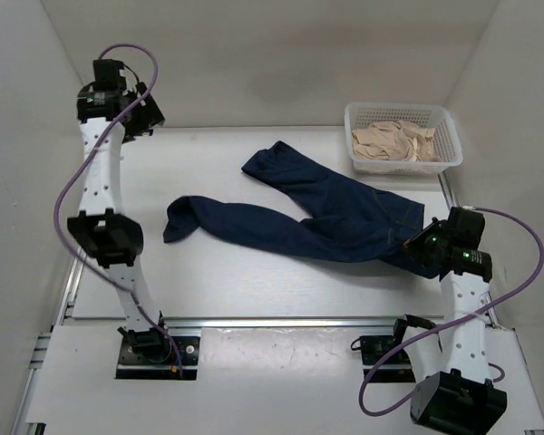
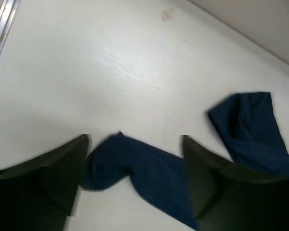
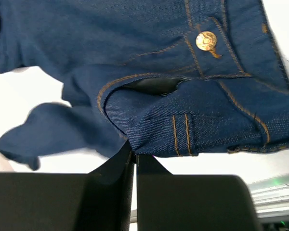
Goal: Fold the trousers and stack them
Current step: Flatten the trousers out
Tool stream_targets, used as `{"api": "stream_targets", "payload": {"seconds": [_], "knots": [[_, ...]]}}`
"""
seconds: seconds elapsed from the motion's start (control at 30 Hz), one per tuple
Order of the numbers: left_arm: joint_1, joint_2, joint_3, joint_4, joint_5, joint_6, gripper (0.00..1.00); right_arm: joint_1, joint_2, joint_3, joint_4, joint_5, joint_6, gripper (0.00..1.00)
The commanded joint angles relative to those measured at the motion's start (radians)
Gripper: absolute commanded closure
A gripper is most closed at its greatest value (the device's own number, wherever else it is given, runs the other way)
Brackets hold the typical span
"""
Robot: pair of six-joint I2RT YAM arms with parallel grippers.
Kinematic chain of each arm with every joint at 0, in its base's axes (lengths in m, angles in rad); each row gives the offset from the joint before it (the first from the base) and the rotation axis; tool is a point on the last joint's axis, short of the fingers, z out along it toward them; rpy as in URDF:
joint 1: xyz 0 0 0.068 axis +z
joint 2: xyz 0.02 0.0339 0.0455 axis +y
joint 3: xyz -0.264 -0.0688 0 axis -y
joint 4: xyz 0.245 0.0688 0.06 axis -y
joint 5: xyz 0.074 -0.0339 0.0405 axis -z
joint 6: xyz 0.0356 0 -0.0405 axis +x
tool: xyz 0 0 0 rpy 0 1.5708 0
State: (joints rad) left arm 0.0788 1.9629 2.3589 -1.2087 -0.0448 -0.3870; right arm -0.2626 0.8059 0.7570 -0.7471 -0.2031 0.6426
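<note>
Your trousers [image 1: 326,222] lie unfolded on the desk [image 1: 208,281], dark blue denim with orange stitching. The waistband is at the right end. One leg runs left across the middle of the desk and ends in a crumpled cuff. The other angles up toward the far edge, its end near the basket [image 1: 399,106] but apart from it.

Your right gripper [image 3: 133,154] sits at the waistband, its jaws pressed together and pinching the edge of the denim. The cloth comes to a point right at the tips, just below a belt loop [image 3: 179,134]. A brass button [image 3: 205,40] shows further along the waistband.

Your left gripper [image 2: 135,139] hangs raised over the far left corner of the desk, well clear of the cloth. Its jaws are spread wide with nothing between them, and its wrist camera looks down on both leg ends.

The white mesh basket stands at the far right corner of the desk. It holds a heap of crumpled beige cloth [image 1: 394,140] that fills most of its floor, and no denim.
</note>
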Motion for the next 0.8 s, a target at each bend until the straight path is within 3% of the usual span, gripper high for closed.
{"api": "stream_targets", "payload": {"seconds": [0.0,0.07,0.1,0.13,0.2,0.3,0.33,0.4,0.47,0.53,0.77], "knots": [[-0.011,-0.004,-0.093,-0.071,-0.032,0.017,0.22,-0.003,-0.010,0.056,0.029,0.067,-0.043,1.00],[-0.011,-0.192,-0.301,0.109,-0.032,0.005,0.61,-0.003,0.012,0.076,0.041,0.079,-0.063,1.00],[0.018,-0.249,-0.479,0.156,0.008,-0.006,0.78,-0.003,0.022,0.085,0.054,0.079,-0.063,1.00],[0.032,-0.338,-0.553,0.182,0.025,-0.015,0.90,-0.003,0.048,0.099,0.054,0.079,-0.063,1.00],[0.059,-0.390,-0.669,0.193,0.034,-0.032,0.90,-0.003,0.076,0.111,0.080,0.067,-0.072,1.00],[0.091,-0.443,-0.933,0.253,0.176,-0.042,0.87,-0.003,0.121,0.111,0.107,0.042,-0.083,1.00],[0.081,-0.443,-0.970,0.271,0.209,-0.043,0.79,-0.003,0.134,0.111,0.107,0.042,-0.083,1.00],[0.050,-0.424,-1.026,0.317,0.226,-0.052,0.48,-0.003,0.148,0.111,0.120,0.042,-0.083,1.00],[-0.003,-0.385,-1.079,0.340,0.224,-0.088,0.35,-0.003,0.164,0.111,0.130,0.028,-0.092,1.00],[-0.023,-0.358,-1.109,0.388,0.215,-0.107,0.29,-0.003,0.174,0.120,0.130,0.028,-0.092,1.00],[-0.033,-0.205,-1.087,0.428,0.160,-0.135,0.29,-0.003,0.194,0.120,0.140,-0.004,-0.103,1.00]]}}
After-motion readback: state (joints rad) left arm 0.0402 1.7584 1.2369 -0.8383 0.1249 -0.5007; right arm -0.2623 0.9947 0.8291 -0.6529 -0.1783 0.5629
